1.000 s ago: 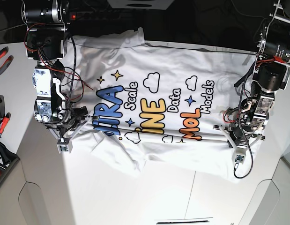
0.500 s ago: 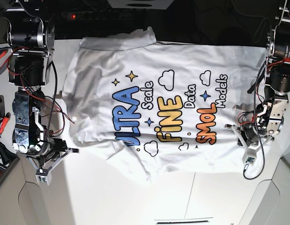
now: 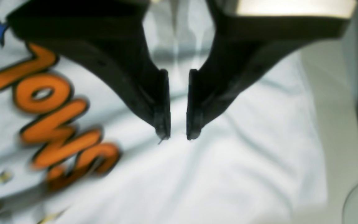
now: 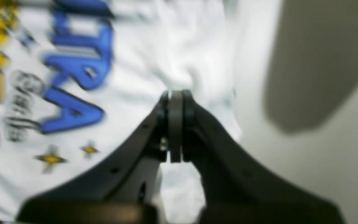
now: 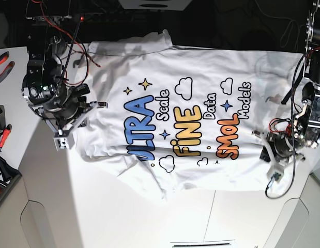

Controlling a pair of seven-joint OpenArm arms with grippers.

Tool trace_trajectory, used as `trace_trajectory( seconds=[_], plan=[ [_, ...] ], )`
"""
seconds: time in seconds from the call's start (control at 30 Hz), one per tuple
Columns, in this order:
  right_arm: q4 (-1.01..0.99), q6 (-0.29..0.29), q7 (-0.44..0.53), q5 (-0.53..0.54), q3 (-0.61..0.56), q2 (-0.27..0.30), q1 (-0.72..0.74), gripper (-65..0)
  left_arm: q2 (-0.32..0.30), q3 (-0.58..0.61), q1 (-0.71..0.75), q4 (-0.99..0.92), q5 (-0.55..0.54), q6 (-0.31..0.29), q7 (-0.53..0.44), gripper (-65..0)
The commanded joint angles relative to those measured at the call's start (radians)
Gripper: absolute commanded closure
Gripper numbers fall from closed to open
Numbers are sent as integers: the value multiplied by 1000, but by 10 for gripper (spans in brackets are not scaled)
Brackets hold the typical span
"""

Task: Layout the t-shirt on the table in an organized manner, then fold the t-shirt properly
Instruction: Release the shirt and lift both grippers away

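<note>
The white t-shirt (image 5: 191, 113) lies spread print-up on the white table (image 5: 123, 206), with its lower left part still rumpled. My right gripper (image 5: 87, 108) is at the shirt's left edge beside the blue "ULTRA". In the right wrist view it (image 4: 175, 93) is shut, its tips in the air well above the fabric (image 4: 182, 74). My left gripper (image 5: 264, 151) hovers over the shirt's right part beside the orange "SMOL". In the left wrist view it (image 3: 178, 133) stands narrowly open and empty above the white cloth (image 3: 228, 161).
Red-handled pliers (image 5: 2, 59) and more tools (image 5: 0, 142) lie at the table's left edge. A thin dark seam (image 5: 214, 206) runs across the near tabletop. Dark space with cables lies beyond the far edge (image 5: 227, 26). Bare table shows right of the hem (image 3: 331, 124).
The left gripper let go of the stretched fold and the shirt settled flat. The right-wrist arm swung down-left, then up to the shirt's left edge. The left-wrist arm moved up.
</note>
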Motion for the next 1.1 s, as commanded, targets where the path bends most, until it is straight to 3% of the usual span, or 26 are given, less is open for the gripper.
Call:
trace_trajectory(
  seconds=[0.0,0.23,0.5,0.6,0.67,0.7,0.83,0.93,1.07],
  plan=[
    [-5,-1,35,-10,15,5,-2,0,-19,-7,-2,2,-4,20,-12,-132],
    [-149,-1,58,-4,124,5,43,0,8,-7,55,-38,51,137,-34,-132],
    [-159,2,49,22,138,8,124,0,52,-7,42,-78,68,148,-55,-132],
    [-153,24,35,23,138,14,161,0,40,-19,29,-35,69,196,-52,-132],
    [-127,55,0,41,138,22,163,-122,24,-48,35,17,66,198,-27,-132],
    [-114,71,-32,48,138,25,163,-170,16,-65,38,45,56,190,-3,-132],
    [-33,88,-84,92,152,43,118,-181,-6,-159,70,161,-2,125,83,-150],
    [72,113,-84,135,195,52,29,-180,-8,-245,106,229,-65,24,145,-237],
    [201,178,-102,324,319,51,-131,-181,-8,-347,160,264,-175,-58,203,-271]
  ],
)
